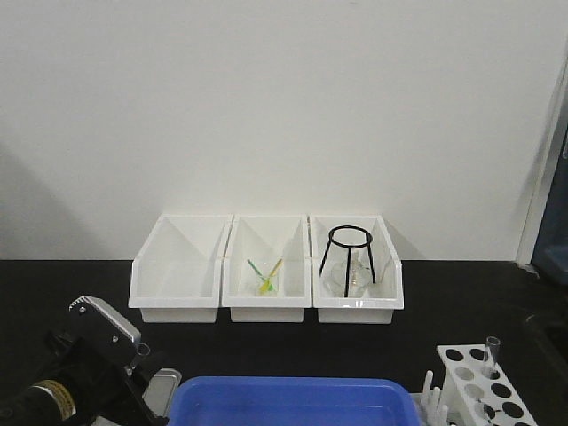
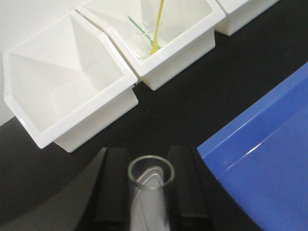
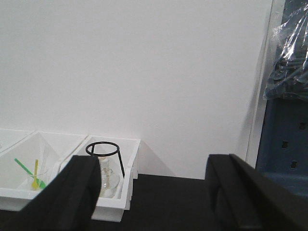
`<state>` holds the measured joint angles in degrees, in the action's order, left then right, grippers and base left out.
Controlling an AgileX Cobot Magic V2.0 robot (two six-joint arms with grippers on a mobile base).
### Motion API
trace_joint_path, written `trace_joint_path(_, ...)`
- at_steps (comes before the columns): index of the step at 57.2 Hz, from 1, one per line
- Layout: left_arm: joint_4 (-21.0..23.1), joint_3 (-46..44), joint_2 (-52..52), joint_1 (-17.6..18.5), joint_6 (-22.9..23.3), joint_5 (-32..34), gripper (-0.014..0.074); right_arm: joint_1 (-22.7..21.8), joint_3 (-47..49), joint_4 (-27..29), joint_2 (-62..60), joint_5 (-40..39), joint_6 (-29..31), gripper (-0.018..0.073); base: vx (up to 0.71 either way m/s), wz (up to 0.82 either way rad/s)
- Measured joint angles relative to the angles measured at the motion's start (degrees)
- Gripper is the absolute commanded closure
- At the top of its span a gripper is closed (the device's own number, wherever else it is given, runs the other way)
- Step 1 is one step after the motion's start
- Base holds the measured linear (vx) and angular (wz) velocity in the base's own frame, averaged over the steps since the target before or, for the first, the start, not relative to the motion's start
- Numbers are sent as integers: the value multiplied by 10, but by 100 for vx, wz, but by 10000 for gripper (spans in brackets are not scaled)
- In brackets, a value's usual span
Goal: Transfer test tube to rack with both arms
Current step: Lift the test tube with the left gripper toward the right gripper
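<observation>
My left gripper [image 2: 149,161] is shut on a clear glass test tube [image 2: 150,192]. The tube's open mouth points toward the white bins, and a black finger [image 2: 113,187] presses on each side of it. The left arm [image 1: 98,342] sits at the lower left of the front view, beside the blue tray. The white rack [image 1: 497,389] stands at the lower right, and another clear tube [image 1: 491,349] stands upright in one of its back holes. My right gripper [image 3: 154,163] is open and empty above the black table, facing the wall. It is out of the front view.
Three white open-front bins [image 1: 174,266] line the back wall. The middle one holds a beaker with green and yellow sticks [image 1: 264,277]. The right one holds a glass flask under a black wire stand [image 1: 349,257]. A blue tray [image 1: 293,404] lies at the front centre.
</observation>
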<state>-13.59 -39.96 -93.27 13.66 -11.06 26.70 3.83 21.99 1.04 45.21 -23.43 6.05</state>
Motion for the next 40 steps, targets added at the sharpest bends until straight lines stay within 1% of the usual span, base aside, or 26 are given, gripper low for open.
trace_joint_path(7, 1, 0, 10, 0, 2, 3, 605, 0, 0, 0, 0, -1, 0, 55, 0, 0)
trace_joint_path(12, 1, -4, 43, 0, 17, -4, 605, 0, 0, 0, 0, -1, 0, 55, 0, 0)
trace_joint_path(18, 0, -33, 102, 1, 50, -8, 604, 0, 0, -4, 0, -1, -1, 55, 0, 0)
trace_joint_path(22, -12, -69, 139, 4, 89, -21, 604, 0, 0, -22, 0, -1, -11, 55, 0, 0)
trace_joint_path(23, -21, -86, 151, 6, 111, -30, 604, 0, 0, -35, 0, -1, -18, 55, 0, 0)
trace_joint_path(25, -41, -108, 162, 11, 138, -42, 604, 0, 0, -55, 1, -1, -34, 55, 0, 0)
trace_joint_path(28, -87, -141, 171, 23, 185, -62, 604, 3, 0, -95, 7, -1, -71, 55, 0, 0)
trace_joint_path(29, -101, -149, 172, 26, 208, -65, 604, 5, 0, -105, 8, -1, -81, 55, 0, 0)
trace_joint_path(30, -123, -158, 173, 32, 224, -69, 604, 10, 1, -123, 12, -2, -98, 55, 0, 0)
trace_joint_path(32, -170, -171, 172, 45, 275, -72, 604, 22, 1, -154, 21, -8, -130, 55, 0, 0)
trace_joint_path(35, -229, -186, 167, 60, 339, -63, 603, 41, 1, -209, 36, -20, -165, 55, 0, 0)
trace_joint_path(38, -304, -195, 157, 77, 422, -37, 603, 66, 1, -257, 60, -39, -205, 55, 0, 0)
trace_joint_path(39, -319, -198, 152, 81, 448, -24, 602, 76, 1, -272, 69, -47, -217, 55, 0, 0)
trace_joint_path(40, -341, -201, 148, 86, 465, -16, 601, 82, 1, -281, 75, -53, -225, 55, 0, 0)
